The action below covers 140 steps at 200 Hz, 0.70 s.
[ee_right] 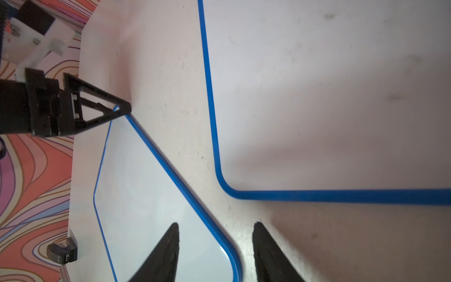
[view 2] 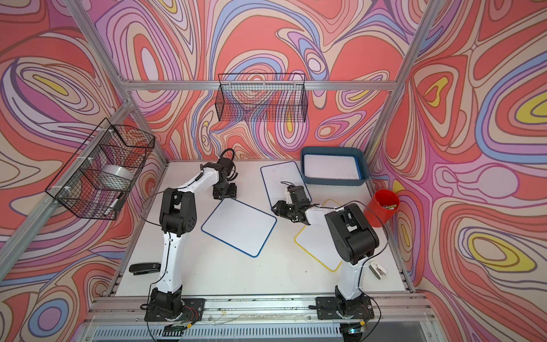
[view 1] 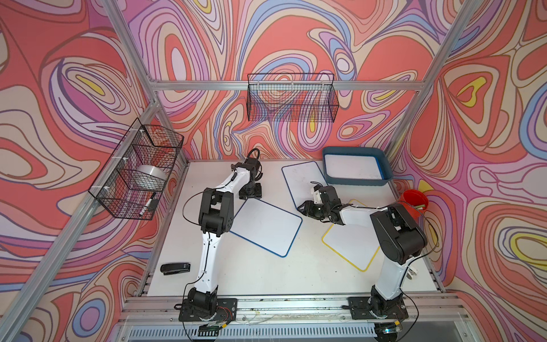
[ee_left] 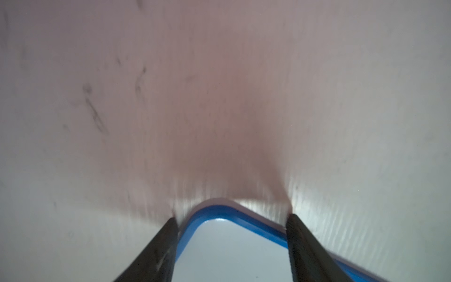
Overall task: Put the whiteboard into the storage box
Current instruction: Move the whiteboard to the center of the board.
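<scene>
The storage box (view 1: 328,174) (view 2: 305,174), a teal tray at the back right, holds one whiteboard. Three more whiteboards lie flat on the table. One is blue-rimmed and sits in the middle (view 1: 266,226) (view 2: 239,228) (ee_left: 231,249) (ee_right: 146,195). Another blue-rimmed one (view 1: 302,177) (ee_right: 317,97) is behind it, and a yellow-rimmed one (view 1: 349,239) lies partly under the right arm. My left gripper (view 1: 249,196) (ee_left: 231,217) (ee_right: 122,109) points down, open, and straddles the middle board's far corner. My right gripper (view 1: 299,207) (ee_right: 216,224) is open across that board's right edge: one finger over the board, one over the table.
A black stapler (view 1: 175,268) lies front left. A red bucket (view 1: 414,204) stands at the right edge. Wire baskets hang on the back rail (view 1: 291,97) and the left rail (view 1: 139,168). A small white object (view 2: 378,269) lies front right.
</scene>
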Motion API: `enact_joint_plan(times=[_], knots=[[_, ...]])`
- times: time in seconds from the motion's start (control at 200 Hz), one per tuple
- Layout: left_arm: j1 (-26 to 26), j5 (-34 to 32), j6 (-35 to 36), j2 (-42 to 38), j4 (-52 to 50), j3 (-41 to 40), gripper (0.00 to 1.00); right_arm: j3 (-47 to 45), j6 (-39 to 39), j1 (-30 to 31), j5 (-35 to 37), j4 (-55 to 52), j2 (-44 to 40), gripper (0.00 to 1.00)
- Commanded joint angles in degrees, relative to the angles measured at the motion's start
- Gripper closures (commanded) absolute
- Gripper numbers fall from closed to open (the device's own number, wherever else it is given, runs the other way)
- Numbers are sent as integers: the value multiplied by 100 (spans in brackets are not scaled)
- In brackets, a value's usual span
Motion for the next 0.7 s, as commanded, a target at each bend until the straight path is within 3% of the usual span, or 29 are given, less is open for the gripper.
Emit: enact_joint_plan(times=[0.0, 0.381, 0.696], knots=[[0, 79, -141, -217, -307, -775, 35, -95, 98, 26, -35, 159, -12, 49], [108, 506, 85, -1389, -314, -2451, 36, -97, -28, 26, 124, 64, -116, 49], [951, 1579, 60, -2993, 233, -3791, 31, -577, 154, 34, -264, -421, -855, 49]])
